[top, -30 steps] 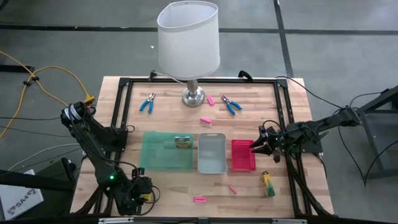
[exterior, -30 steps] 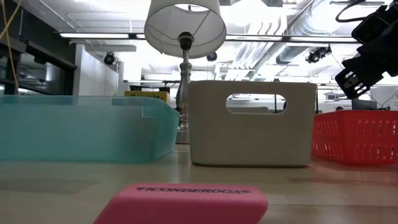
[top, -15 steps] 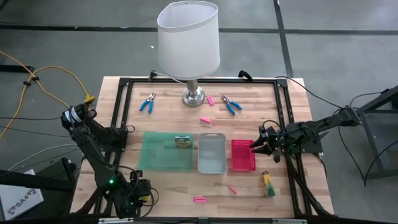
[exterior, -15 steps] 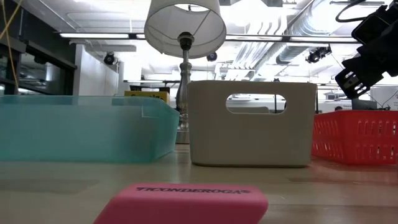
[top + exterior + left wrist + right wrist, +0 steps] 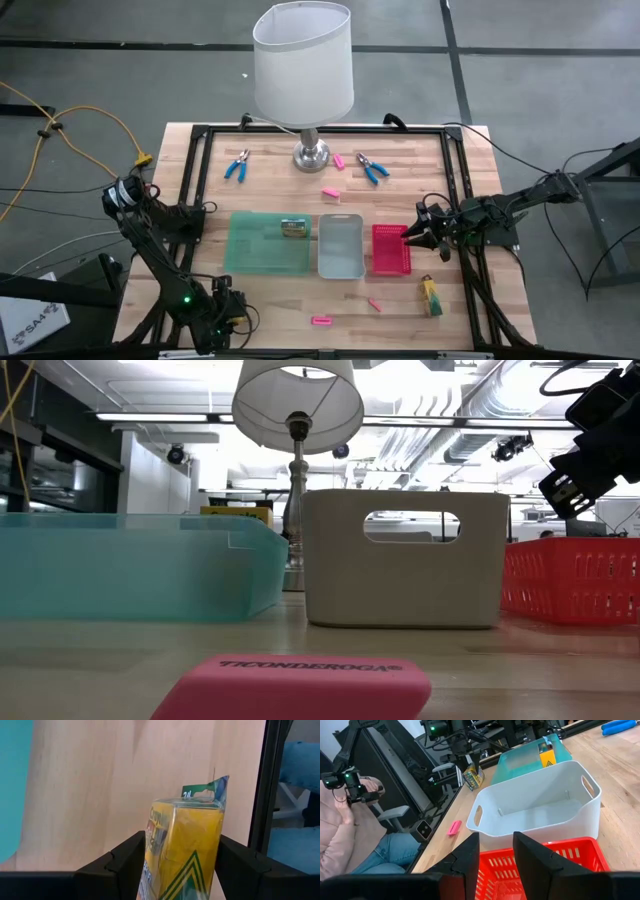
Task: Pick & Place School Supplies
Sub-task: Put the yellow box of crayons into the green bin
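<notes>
The left claw (image 5: 228, 308) is at the near left corner of the table (image 5: 460, 180). It is clamped on a yellow crayon pack (image 5: 190, 835), with one dark finger on each side of it. The pack stands up tall in the claw. Since a second ago the left arm has moved a little. Its bent part sits a bit lower in the high view, and the claw is a bit closer to the near edge.

The right claw (image 5: 408, 240) has not moved. It hangs over the right side of the red basket (image 5: 391, 252). Its two fingers are apart and nothing is between them.

Nothing else has changed place. A second yellow pack (image 5: 292, 228) lies in the green tray (image 5: 262, 255). A third pack (image 5: 431, 296) lies on the table near the right front, below the red basket. The grey tray (image 5: 340, 250) sits between the green tray and the red basket.

Two blue pliers (image 5: 237, 166) (image 5: 371, 168) lie at the far side, one on each side of the lamp (image 5: 303, 62). Two pink erasers (image 5: 339, 160) (image 5: 330, 193) lie near the lamp's foot. Two more (image 5: 321, 320) (image 5: 374, 304) lie near the front edge.
</notes>
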Controlling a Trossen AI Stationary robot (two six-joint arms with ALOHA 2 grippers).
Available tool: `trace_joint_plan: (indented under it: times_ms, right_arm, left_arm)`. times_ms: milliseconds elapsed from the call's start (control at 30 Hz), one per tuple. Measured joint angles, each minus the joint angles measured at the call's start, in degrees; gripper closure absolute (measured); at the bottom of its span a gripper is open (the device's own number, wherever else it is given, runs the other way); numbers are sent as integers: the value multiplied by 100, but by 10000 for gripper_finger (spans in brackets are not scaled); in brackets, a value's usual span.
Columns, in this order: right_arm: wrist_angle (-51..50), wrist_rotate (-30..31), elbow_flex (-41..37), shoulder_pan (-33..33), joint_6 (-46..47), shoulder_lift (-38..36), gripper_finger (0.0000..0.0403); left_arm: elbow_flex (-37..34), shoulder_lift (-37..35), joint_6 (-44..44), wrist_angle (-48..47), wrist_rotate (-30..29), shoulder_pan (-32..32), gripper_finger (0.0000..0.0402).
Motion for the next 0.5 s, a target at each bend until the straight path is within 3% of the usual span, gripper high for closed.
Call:
trace_joint_plan:
  times_ms: [267,500]
  right_arm:
    - [0,1,-1,0,1,-1,292]
    - [0,1,-1,0,0,-2,292]
  left_arm:
    - [-2,-1,0,0,0,2,194]
    - [-6,-2,2,29,0,2,237]
